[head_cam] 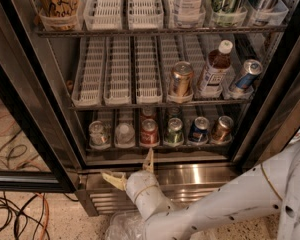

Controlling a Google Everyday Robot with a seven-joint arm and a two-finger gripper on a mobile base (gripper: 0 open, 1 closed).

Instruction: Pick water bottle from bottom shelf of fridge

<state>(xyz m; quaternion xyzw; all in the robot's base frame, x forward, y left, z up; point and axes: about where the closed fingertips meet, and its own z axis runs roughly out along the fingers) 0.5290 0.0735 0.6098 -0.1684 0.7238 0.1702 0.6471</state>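
The fridge [25, 109] stands open with its black-framed glass door swung left. On the bottom shelf [160, 147] the water bottle [124, 133], clear with a pale cap, stands in the second lane from the left. My gripper [127, 164] is below the shelf's front edge, in front of the steel base, just right of and below the bottle. Its pale fingers [149, 160] are spread open and hold nothing. One finger points up toward the shelf and the other points left.
A clear container with a silvery top [97, 133] stands left of the bottle, and a red can [149, 132] right of it, then several more cans. The middle rack holds a brown-liquid bottle [213, 69] and cans. Cables [20, 214] lie on the floor at left.
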